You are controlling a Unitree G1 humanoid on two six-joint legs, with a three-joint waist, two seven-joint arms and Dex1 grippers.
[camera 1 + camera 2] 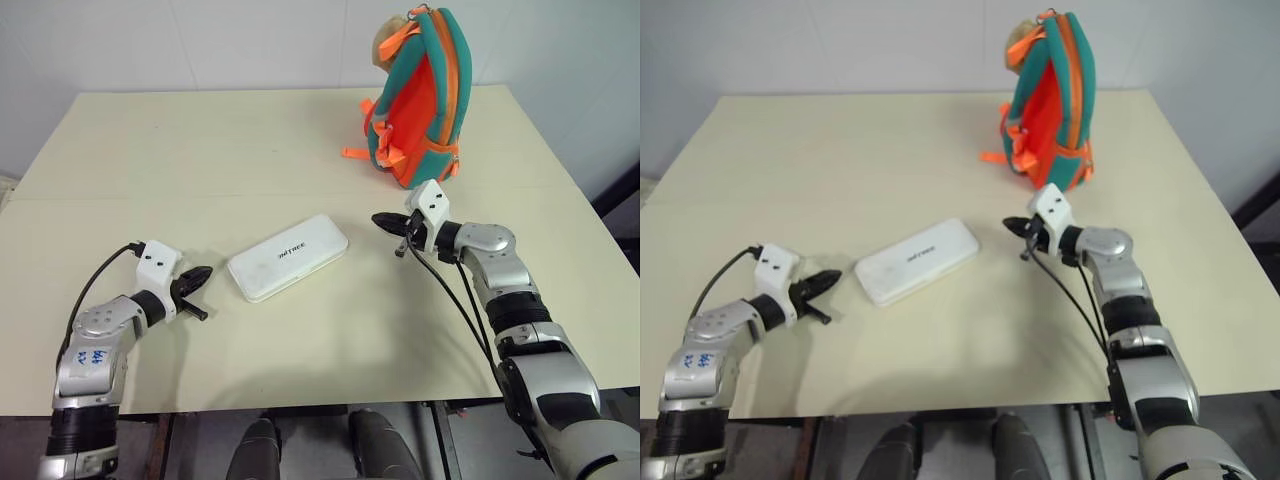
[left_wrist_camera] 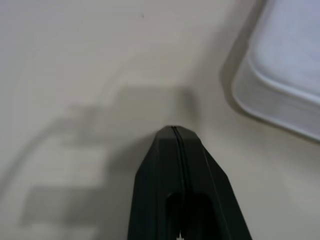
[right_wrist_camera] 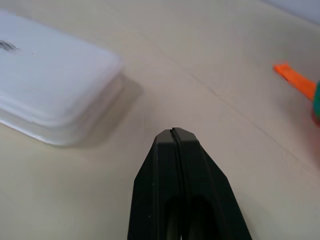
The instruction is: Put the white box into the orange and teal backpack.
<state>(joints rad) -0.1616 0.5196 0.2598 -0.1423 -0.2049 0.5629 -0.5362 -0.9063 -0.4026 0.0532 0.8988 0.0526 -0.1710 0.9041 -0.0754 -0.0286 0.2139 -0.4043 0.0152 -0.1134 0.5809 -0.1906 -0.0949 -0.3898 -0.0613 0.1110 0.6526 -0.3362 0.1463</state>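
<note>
White box (image 1: 288, 256) lies flat on the desk (image 1: 200, 160), near centre, long axis running from 8 to 2 o'clock. Nothing is touching it. My left hand (image 1: 196, 282) sits just off its 8 o'clock end, and my right hand (image 1: 388, 225) is near its 2 o'clock end with a clear gap. Both hands are pinched fully closed and hold nothing.

Orange and teal backpack (image 1: 425, 95) stands upright at about 1 o'clock from the box, well apart, near the far right of the desk. A beige plush piece (image 1: 385, 38) peeks out at the top, and loose orange straps (image 1: 357, 153) trail onto the desk.

Risks as I read them:
- The box is wide, flat and smooth. With closed fingers I'd only shove it, so it could skid or spin toward the desk edge. I need to open before I approach.
- If I pinch one end, it will likely pivot and drop. A squeeze from both hands looks safer.
- I can't tell from here whether the backpack is unzipped. If it's closed or barely open, the box will jam at the mouth.
- The pack is tall, narrow and free-standing, so pushing the box in could tip it over or slide it off the far edge.
- The straps could snag a finger.

Writing: small dark lettering (image 1: 292, 250) on the box lid looks like "...TREE". I can't read the first letters, and I see no other labels on the task items.
</note>
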